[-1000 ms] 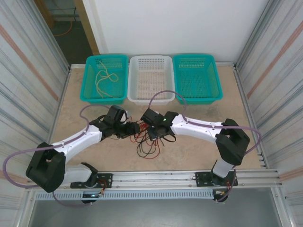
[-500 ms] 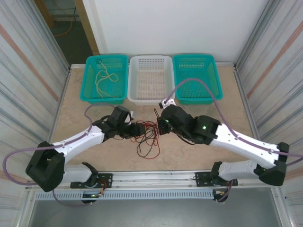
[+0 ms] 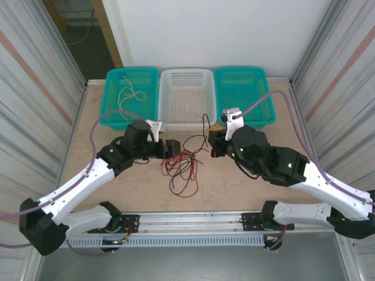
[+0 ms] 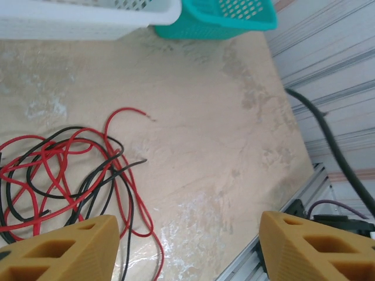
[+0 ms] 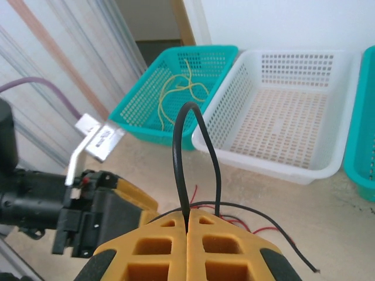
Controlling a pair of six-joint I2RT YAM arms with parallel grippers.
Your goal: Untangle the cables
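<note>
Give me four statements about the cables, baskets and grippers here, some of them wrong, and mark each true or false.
1. The right gripper is shut on a black cable. True.
2. The left gripper clamps a red cable. False: its jaws stand open with nothing between them.
3. A yellow cable lies in the left teal basket. True.
4. Red cables fill the middle basket. False: the red cables lie tangled on the table, short of the white basket.
</note>
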